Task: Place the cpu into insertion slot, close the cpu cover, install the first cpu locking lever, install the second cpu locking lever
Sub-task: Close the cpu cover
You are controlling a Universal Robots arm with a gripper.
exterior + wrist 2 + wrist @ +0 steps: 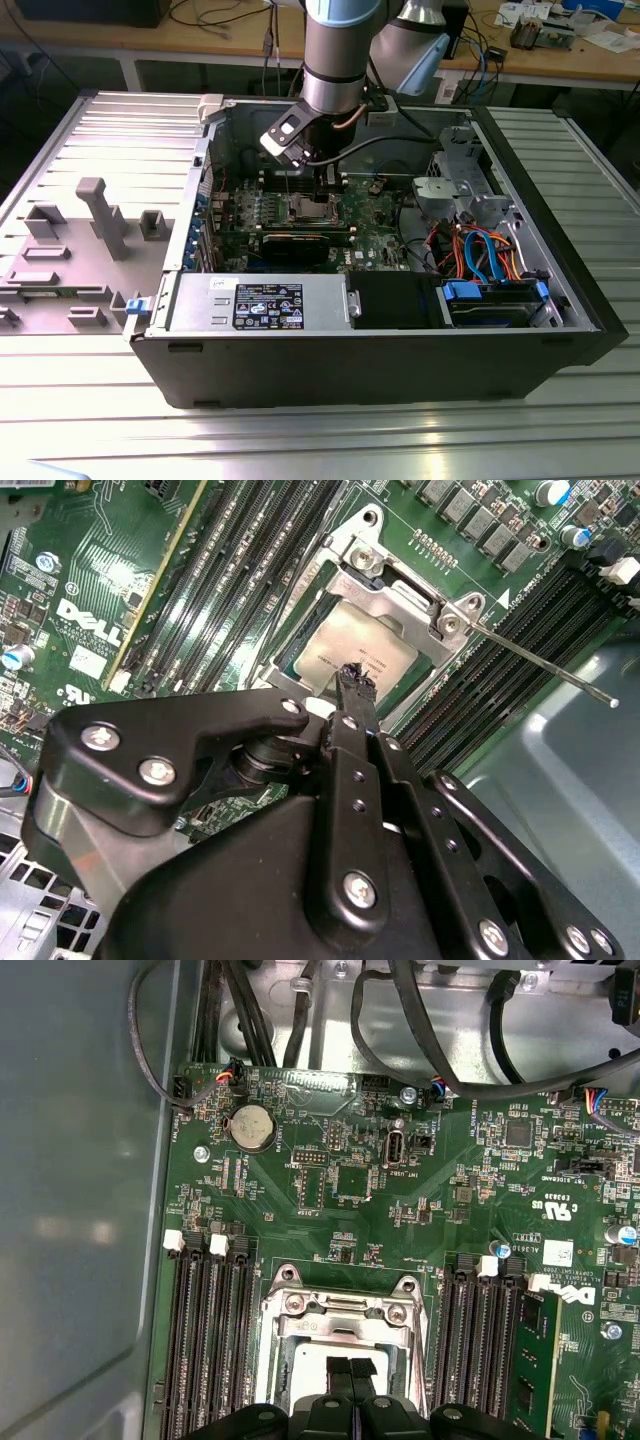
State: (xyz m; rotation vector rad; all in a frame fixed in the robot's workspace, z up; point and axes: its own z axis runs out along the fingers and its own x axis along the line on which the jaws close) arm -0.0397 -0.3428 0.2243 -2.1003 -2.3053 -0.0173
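an open computer case (400, 370) lies on its side on the ribbed metal worktop (300, 440), with a grey moulded tray (100, 215) of upright blocks beside it on the exterior view's left. inside the case, a labelled power supply box (270, 305) sits along the near wall and orange and blue cables (480, 250) crowd the drive bay on the exterior view's right. the arm (340, 50) comes down from above into the case, over the green board (400, 1190).

long black memory slots (205, 1330) flank the insertion slot (305, 208) on both sides, and a round coin battery (251, 1126) sits further up the board. the cpu (345, 645) lies in the insertion slot, its dull silver top showing through the cut-out of the cpu cover (400, 590), which appears to lie flat around it. a thin metal locking lever (545, 662) juts out from the socket's corner across the neighbouring memory slots, not tucked along the frame.

the hand (357, 675) points down at the cpu, its two black fingers pressed together with nothing seen between them.
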